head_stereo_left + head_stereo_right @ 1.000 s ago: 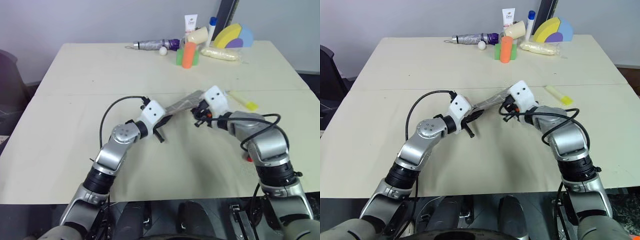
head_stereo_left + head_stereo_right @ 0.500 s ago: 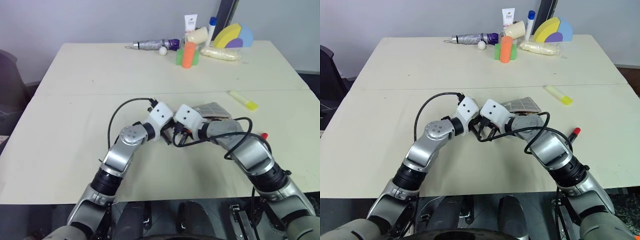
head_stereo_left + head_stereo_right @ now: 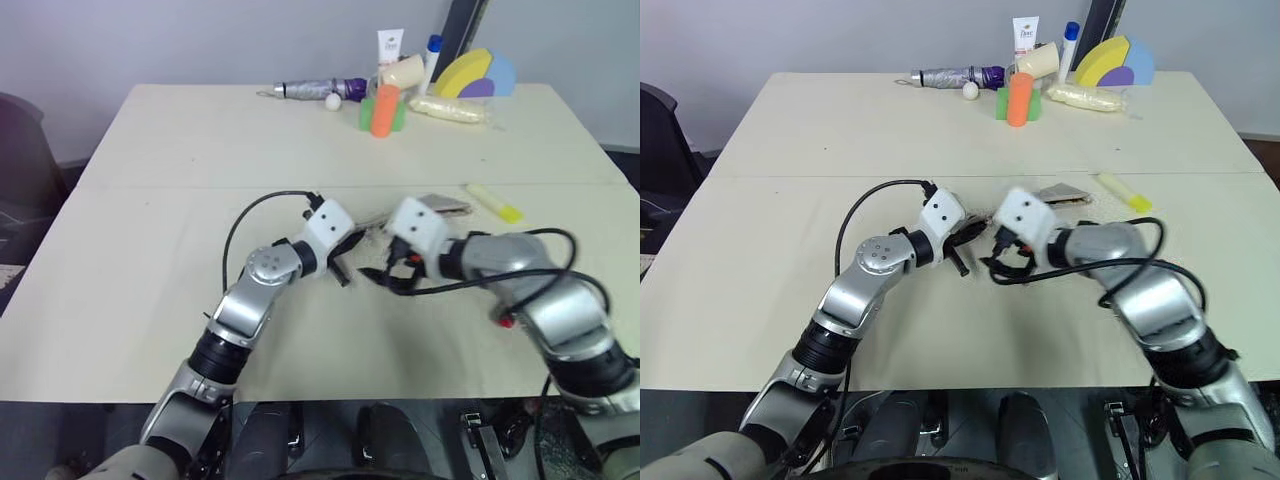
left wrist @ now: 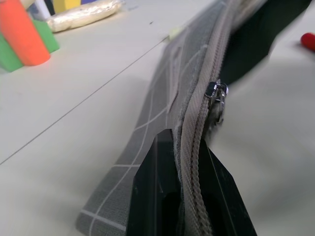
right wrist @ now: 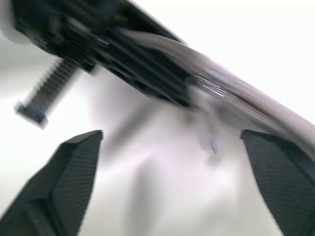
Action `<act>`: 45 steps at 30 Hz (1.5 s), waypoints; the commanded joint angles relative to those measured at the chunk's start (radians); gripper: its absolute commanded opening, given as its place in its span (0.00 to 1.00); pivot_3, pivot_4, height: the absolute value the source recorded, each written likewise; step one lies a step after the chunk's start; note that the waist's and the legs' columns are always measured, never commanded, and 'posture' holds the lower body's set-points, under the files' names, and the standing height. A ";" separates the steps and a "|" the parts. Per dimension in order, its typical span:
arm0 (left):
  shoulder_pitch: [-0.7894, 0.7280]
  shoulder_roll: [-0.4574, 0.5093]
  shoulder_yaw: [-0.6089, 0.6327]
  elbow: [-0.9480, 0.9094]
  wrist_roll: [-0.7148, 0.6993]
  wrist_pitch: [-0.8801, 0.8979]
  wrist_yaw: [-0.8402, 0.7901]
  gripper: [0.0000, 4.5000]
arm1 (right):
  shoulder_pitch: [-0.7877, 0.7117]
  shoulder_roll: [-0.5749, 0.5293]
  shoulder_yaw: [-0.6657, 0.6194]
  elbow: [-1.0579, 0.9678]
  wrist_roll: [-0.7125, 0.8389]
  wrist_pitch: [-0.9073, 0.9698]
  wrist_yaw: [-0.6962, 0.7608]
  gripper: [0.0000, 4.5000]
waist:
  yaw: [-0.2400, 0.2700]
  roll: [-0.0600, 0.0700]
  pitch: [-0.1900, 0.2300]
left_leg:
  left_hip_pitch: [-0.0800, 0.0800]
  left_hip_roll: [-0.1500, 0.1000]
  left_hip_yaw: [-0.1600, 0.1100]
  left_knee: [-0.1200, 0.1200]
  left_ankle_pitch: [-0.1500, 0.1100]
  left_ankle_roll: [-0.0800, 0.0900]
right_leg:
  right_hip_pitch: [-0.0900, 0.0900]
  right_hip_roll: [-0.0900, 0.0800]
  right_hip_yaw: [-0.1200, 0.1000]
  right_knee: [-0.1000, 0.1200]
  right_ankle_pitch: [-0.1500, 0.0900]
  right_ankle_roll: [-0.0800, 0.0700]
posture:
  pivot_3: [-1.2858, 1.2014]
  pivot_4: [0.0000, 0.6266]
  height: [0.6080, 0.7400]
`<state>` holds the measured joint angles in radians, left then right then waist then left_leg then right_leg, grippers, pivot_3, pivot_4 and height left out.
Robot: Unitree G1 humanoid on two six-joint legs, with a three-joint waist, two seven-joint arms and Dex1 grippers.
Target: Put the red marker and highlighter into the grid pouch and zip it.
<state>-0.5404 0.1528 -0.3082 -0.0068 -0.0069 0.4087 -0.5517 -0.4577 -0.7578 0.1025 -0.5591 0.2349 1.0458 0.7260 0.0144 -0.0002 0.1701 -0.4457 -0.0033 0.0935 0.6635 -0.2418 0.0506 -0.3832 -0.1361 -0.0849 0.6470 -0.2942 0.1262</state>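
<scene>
The grid pouch (image 3: pixel 432 206) lies slanted at the table's centre, grey with white lines. My left gripper (image 3: pixel 342 258) is shut on its near end. In the left wrist view the black fingers (image 4: pixel 157 177) pinch the zipper edge, and the metal zipper pull (image 4: pixel 216 93) sits just past them. My right gripper (image 3: pixel 385 272) hovers beside the left one, open with nothing between its fingers (image 5: pixel 74 162). The highlighter (image 3: pixel 492 203) lies on the table right of the pouch. Only the red tip of the red marker (image 3: pixel 507 320) peeks out beneath my right forearm.
Along the table's far edge stand an orange cylinder (image 3: pixel 382 110) with green blocks, a white tube (image 3: pixel 390 48), a cream packet (image 3: pixel 450 110), a folded umbrella (image 3: pixel 315 90) and a yellow-and-purple arch toy (image 3: pixel 480 75).
The right gripper, shut at the pouch's far end, slid along the pouch to the left gripper, then opened and drew back slightly. The left gripper kept its hold.
</scene>
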 commanded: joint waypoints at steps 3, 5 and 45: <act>-0.052 0.003 0.022 0.099 0.047 -0.105 0.060 0.00 | 0.132 -0.086 -0.361 -0.012 0.015 0.181 -0.051 0.99 | 0.002 0.000 0.000 | 0.000 0.000 0.000 0.000 0.000 0.000 | 0.000 -0.002 0.000 -0.001 0.000 0.000 | 0.52 0.24 1.00; -0.064 -0.006 0.023 0.139 0.050 -0.135 0.069 0.00 | 0.184 -0.106 -0.454 -0.007 0.005 0.233 -0.073 0.99 | 0.001 0.000 0.000 | 0.000 0.000 -0.001 0.000 0.000 0.000 | 0.001 -0.002 0.000 -0.001 0.000 0.000 | 0.52 0.24 1.00; -0.103 -0.069 0.031 0.288 0.029 -0.252 0.005 0.00 | 0.323 -0.243 -0.354 -0.163 0.012 0.046 -0.137 0.06 | 0.001 -0.003 0.002 | -0.001 0.000 -0.003 0.000 -0.001 0.002 | 0.000 0.002 -0.001 -0.001 0.000 0.000 | 0.52 0.24 1.00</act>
<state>-0.6472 0.0840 -0.2874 0.3282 0.0318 0.1519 -0.5414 -0.1123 -0.9806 -0.2526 -0.7118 0.2478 1.1209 0.5864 0.0152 -0.0029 0.1724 -0.4468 -0.0038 0.0911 0.6635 -0.2431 0.0529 -0.3829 -0.1347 -0.0861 0.6459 -0.2943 0.1263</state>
